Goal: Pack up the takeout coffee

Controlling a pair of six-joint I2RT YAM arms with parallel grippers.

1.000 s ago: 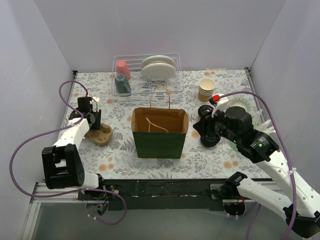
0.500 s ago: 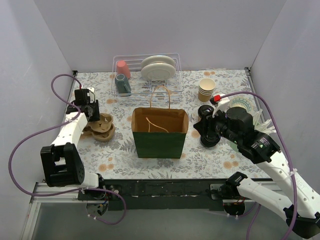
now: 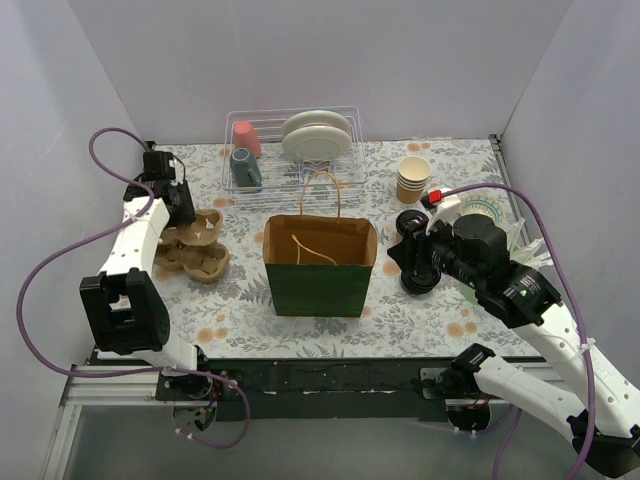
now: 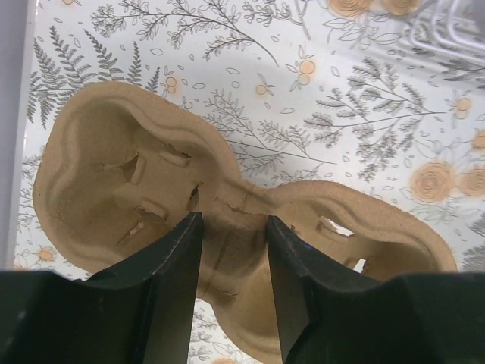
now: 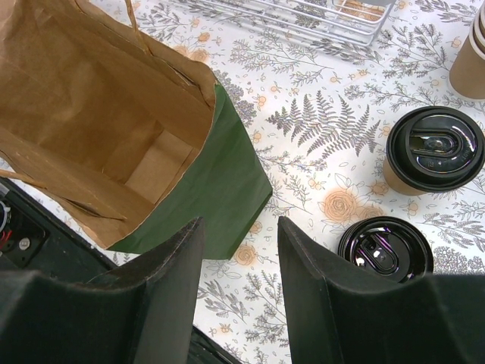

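Observation:
The takeout coffee (image 5: 433,148), a brown paper cup with a black lid, stands upright on the table to the right of the bag; it also shows in the top view (image 3: 413,220). A black lid (image 5: 385,249) sits nearer the front. The open green paper bag (image 3: 320,285) stands upright mid-table, its brown inside empty (image 5: 98,114). My right gripper (image 5: 239,224) is open and empty, above the table between the bag and the lids (image 3: 398,252). My left gripper (image 4: 231,220) is shut on the middle ridge of a tan pulp cup carrier (image 4: 114,174) at the far left (image 3: 195,250).
A wire dish rack (image 3: 295,150) with plates and mugs stands at the back. A stack of lidless tan cups (image 3: 413,180) stands back right, at the right wrist view's edge (image 5: 474,53). A patterned plate (image 3: 492,208) lies behind my right arm. Walls close in left and right.
My left gripper has moved back and to the left, and the cup carrier has shifted with it, showing more of itself. The right arm has not moved.

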